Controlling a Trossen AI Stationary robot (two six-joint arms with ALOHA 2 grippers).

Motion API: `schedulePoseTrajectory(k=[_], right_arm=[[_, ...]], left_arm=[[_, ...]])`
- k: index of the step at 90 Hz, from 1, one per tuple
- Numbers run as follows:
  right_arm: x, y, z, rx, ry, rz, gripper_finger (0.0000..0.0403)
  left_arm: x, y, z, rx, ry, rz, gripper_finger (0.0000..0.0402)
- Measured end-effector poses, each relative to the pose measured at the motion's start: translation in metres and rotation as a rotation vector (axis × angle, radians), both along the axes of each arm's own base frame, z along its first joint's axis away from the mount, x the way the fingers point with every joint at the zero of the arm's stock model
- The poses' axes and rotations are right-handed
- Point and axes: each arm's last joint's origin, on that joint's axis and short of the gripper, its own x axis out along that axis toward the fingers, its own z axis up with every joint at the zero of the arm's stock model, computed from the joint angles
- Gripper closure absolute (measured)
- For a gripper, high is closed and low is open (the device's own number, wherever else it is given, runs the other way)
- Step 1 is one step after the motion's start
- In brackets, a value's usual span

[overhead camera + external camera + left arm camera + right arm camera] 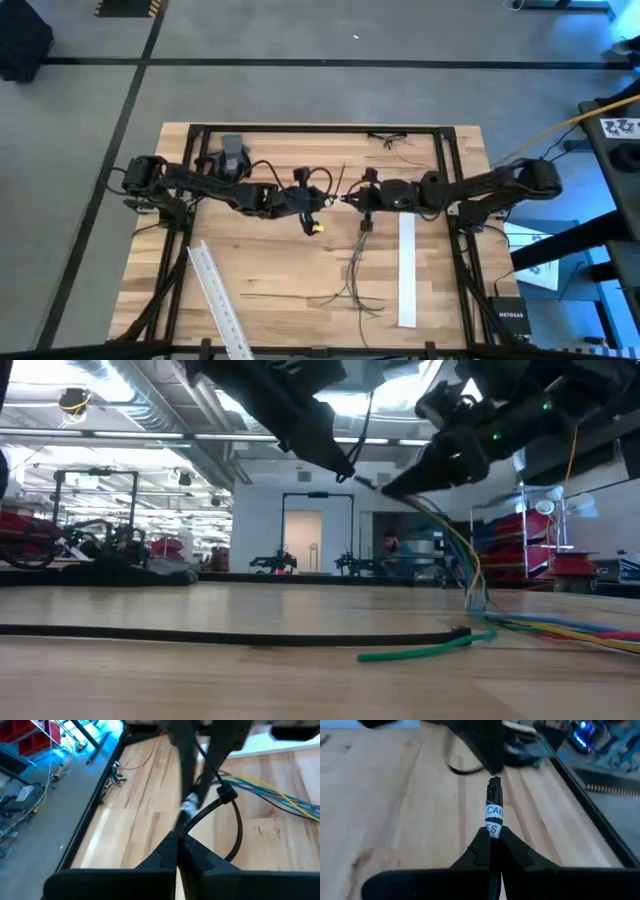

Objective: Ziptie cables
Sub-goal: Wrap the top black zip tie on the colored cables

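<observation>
Meeting mid-table, tip to tip | left gripper [176, 851] pinches looped zip tie [235, 827] | right gripper [493, 851] pinches cables [493, 805], bundle end pointing at the loop, rest trailing to the table

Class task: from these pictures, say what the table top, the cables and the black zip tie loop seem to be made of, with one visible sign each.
Table top: looks like pale wood in joined strips, matte; grain and seams show.
Cables: likely plastic-sheathed wire, smooth; bright green, yellow, blue and red jackets that bend limply.
Zip tie loop: probably black plastic, slightly glossy; a thin springy band with a square head, held in the left end effector.
</observation>
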Motion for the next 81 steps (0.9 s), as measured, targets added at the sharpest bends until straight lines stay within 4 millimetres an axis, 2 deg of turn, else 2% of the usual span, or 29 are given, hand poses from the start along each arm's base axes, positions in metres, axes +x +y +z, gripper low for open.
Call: schedulePoseTrajectory(k=[16,29,42,58,81], right_arm=[[0.001,0.01,0.006,-0.015,-0.05,0.09,0.0391],[0.003,0.01,0.008,-0.027,-0.078,0.095,0.0391],[0.011,0.011,0.012,-0.065,-0.108,0.152,0.0391],[0.024,0.013,0.009,-0.074,-0.038,0.207,0.0391],[0.026,0.013,0.008,-0.074,0.018,0.209,0.0391]], left_arm=[[0.0,0.001,0.0,-0.008,-0.007,0.003,0.0402],[0.003,-0.001,0.003,-0.019,-0.048,-0.027,0.0402],[0.01,-0.002,-0.002,-0.05,-0.074,-0.08,0.0401],[0.016,-0.001,-0.016,-0.056,-0.049,-0.087,0.0401],[0.018,0.004,-0.011,-0.051,-0.1,-0.076,0.0401]])
